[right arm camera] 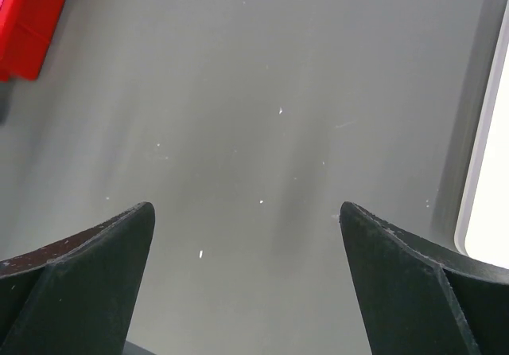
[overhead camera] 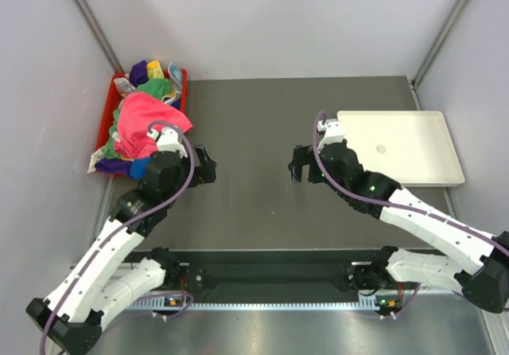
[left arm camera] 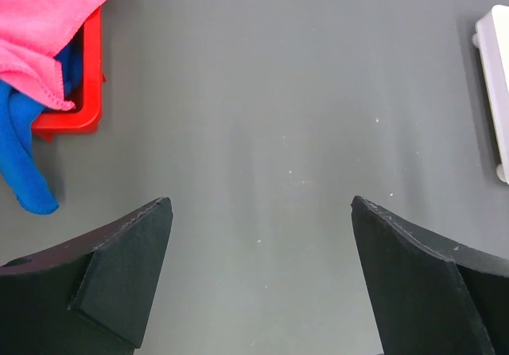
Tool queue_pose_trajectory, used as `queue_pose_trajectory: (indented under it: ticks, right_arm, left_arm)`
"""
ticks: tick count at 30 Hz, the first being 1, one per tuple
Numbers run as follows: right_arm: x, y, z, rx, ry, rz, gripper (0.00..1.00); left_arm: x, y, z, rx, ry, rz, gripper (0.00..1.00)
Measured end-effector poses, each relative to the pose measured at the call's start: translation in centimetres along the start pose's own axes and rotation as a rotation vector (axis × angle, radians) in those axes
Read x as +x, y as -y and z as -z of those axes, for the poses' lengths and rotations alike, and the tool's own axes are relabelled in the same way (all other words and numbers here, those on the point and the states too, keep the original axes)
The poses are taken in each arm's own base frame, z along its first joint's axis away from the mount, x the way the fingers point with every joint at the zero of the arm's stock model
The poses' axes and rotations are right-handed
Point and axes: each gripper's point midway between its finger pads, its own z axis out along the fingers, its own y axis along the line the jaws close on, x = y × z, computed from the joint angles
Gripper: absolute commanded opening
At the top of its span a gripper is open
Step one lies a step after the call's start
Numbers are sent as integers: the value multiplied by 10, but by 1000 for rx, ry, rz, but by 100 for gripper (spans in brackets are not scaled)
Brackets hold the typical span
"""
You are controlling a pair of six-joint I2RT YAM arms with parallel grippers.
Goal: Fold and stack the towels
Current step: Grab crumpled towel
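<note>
Pale grey walls close in on three sides of a dark grey table (overhead camera: 254, 124), and most of its middle lies bare. As far as I can judge, the job has hardly begun: nothing folded or stacked shows anywhere.

All the towels (overhead camera: 143, 124) sit heaped in and over the red bin (overhead camera: 182, 79) at the far left corner, hard against the left wall. A bright pink towel (overhead camera: 151, 116) lies on top. A blue towel (left arm camera: 24, 172) hangs over the bin's near edge toward the tabletop. Purple, green and yellow show further back, but the pile is too tangled for me to count them.

The white tray (overhead camera: 406, 144) lies flat at the far right and looks empty. It may be where the stack goes, though that is only a guess.

The left gripper (overhead camera: 205, 166) hangs just beside the heap, near its right edge. Its jaws stand wide apart with only bare table between them. The right gripper (overhead camera: 299, 168) hovers near the tray's left rim, its jaws likewise spread and holding nothing.

So every towel is left to pull out, spread, fold and pile. The open stretch between the two grippers gives fair room for spreading a cloth. The tight spots are the bin's rim and the left wall behind it, and the tray's raised edge on the right.
</note>
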Motion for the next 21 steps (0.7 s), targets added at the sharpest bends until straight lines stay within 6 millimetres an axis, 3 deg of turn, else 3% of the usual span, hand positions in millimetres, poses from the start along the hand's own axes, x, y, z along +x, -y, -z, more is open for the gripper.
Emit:
queue_pose_trajectory:
  ticks: [7, 13, 17, 21]
  right_arm:
    - [-3, 0, 1, -1, 12, 6, 100]
    - [-5, 0, 1, -6, 19, 17, 100]
    - [-4, -2, 1, -16, 17, 18, 100]
    - [-4, -3, 3, -26, 20, 16, 100]
  left_arm:
    - [5, -12, -17, -115, -23, 32, 99]
    - [-19, -35, -45, -300, 0, 91, 98]
    - [-34, -92, -67, -494, 17, 212, 91]
    - [-23, -143, -83, -655, -17, 293, 83]
